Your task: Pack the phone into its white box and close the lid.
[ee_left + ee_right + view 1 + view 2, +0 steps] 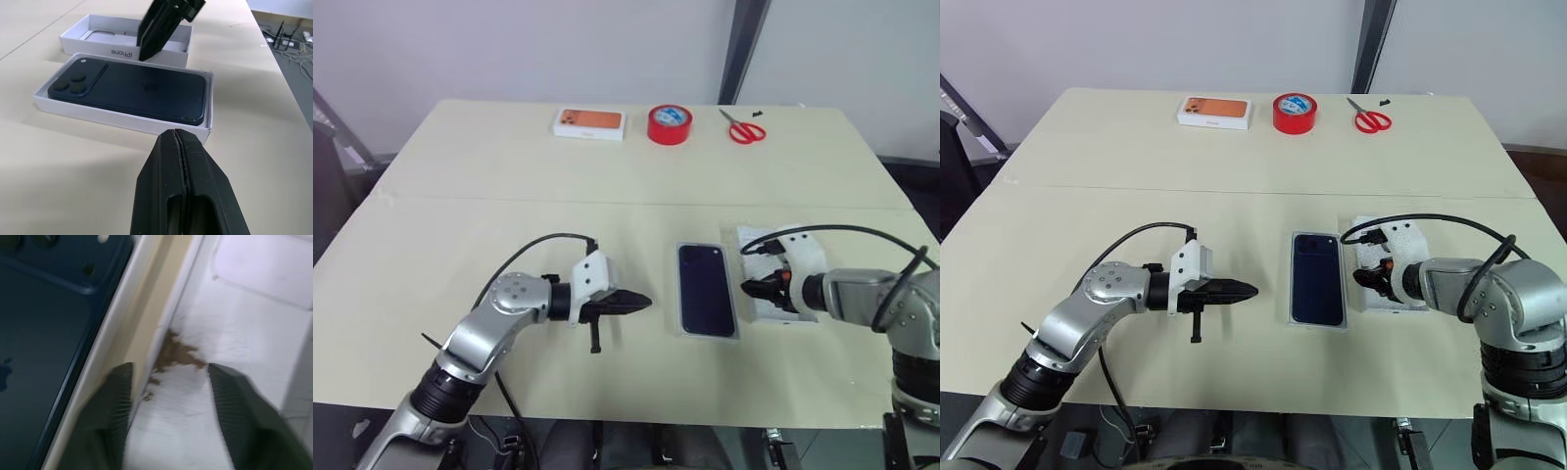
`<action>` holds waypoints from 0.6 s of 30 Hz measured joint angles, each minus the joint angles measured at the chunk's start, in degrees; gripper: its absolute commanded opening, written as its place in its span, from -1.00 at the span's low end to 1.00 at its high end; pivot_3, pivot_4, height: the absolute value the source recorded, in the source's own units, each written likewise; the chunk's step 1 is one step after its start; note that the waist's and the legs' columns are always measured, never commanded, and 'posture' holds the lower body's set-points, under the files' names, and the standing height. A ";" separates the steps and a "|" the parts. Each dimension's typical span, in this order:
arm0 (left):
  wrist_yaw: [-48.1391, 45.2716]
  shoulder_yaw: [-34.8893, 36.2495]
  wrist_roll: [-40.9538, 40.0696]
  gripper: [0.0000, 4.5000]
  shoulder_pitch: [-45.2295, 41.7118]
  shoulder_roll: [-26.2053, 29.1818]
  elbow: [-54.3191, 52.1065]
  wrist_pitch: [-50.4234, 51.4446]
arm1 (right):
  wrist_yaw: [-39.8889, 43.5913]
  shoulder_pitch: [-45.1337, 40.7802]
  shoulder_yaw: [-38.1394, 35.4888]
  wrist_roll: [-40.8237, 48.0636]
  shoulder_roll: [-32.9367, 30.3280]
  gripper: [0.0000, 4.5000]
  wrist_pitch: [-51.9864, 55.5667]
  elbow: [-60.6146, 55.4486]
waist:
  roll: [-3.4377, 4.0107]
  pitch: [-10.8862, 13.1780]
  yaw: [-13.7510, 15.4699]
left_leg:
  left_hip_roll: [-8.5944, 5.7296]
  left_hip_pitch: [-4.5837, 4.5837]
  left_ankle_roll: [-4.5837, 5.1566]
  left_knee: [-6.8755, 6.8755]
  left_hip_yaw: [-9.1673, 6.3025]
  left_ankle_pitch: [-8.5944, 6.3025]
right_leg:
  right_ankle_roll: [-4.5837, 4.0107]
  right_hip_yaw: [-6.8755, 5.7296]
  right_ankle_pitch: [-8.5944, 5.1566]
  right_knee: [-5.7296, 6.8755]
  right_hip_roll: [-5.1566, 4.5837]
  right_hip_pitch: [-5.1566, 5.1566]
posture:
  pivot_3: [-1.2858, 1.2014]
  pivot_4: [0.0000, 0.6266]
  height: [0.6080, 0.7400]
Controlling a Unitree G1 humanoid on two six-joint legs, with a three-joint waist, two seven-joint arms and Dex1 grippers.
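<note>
The dark navy phone [707, 288] lies face down in the shallow white box [708, 336] at the table's middle. Just right of it, touching or nearly so, sits the lid [122, 51], open side up, with a thin white insert [264, 269] inside. My right gripper [168, 367] points down at the lid's wall beside the box. Its fingers stand apart, one outside that wall and one inside the lid, and they do not clamp it. My left gripper [641, 302] hovers left of the box, shut on nothing, with its tips aimed at the box.
Along the table's far edge stand a white box with an orange picture [589, 123], a red tape roll [670, 124] and red scissors [742, 127]. A seam crosses the table between them and the work area.
</note>
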 measured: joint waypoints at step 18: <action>7.52 11.16 -0.53 -1.00 -1.26 -1.38 8.98 -0.44 | -23.05 -14.47 -14.88 46.45 9.92 -0.99 -8.17 16.10 | 0.01 0.03 -0.91 | 0.14 0.00 0.07 0.01 -0.01 -0.03 | 0.01 -0.03 0.00 0.09 0.17 -0.02 | 0.03 -0.52 0.84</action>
